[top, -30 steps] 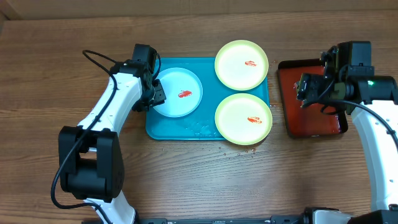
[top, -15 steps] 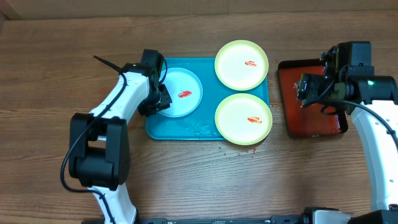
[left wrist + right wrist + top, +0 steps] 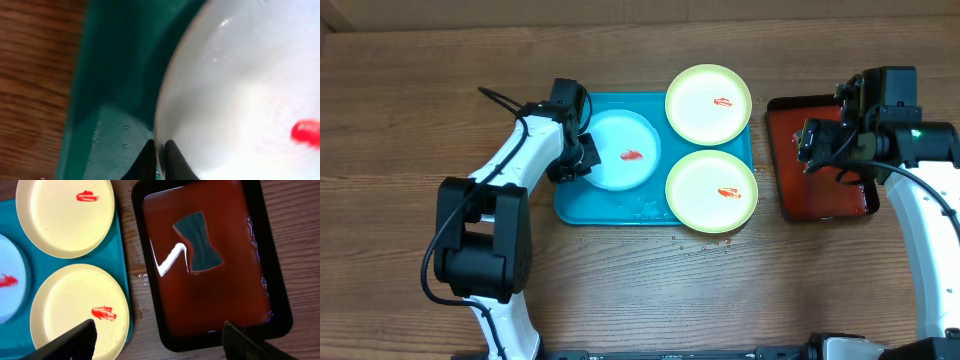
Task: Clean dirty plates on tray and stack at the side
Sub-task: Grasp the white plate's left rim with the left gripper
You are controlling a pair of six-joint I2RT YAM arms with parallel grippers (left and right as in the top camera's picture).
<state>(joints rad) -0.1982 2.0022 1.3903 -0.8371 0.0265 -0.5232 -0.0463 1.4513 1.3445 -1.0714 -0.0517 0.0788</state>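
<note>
The pale blue-white plate (image 3: pixel 625 150) with a red smear lies on the left half of the teal tray (image 3: pixel 610 208). My left gripper (image 3: pixel 582 158) is shut on its left rim; the left wrist view shows the fingers (image 3: pixel 159 150) pinching the plate's edge (image 3: pixel 240 90) above the tray floor (image 3: pixel 115 75). Two yellow-green plates, each with a red smear, sit on the tray's right side, one at the back (image 3: pixel 709 103) and one at the front (image 3: pixel 711 191). My right gripper (image 3: pixel 817 140) is open and empty above the dark red tray.
The dark red black-rimmed tray (image 3: pixel 825 205) stands right of the teal tray and holds liquid and a dark blue-grey sponge piece (image 3: pixel 198 241). Small droplets lie on the wood (image 3: pixel 705 245) before the teal tray. Both yellow-green plates (image 3: pixel 62 217) (image 3: pixel 75 310) show in the right wrist view.
My left gripper has moved right along the tray. The pale plate has shifted to the right with it. The right arm has not moved.
</note>
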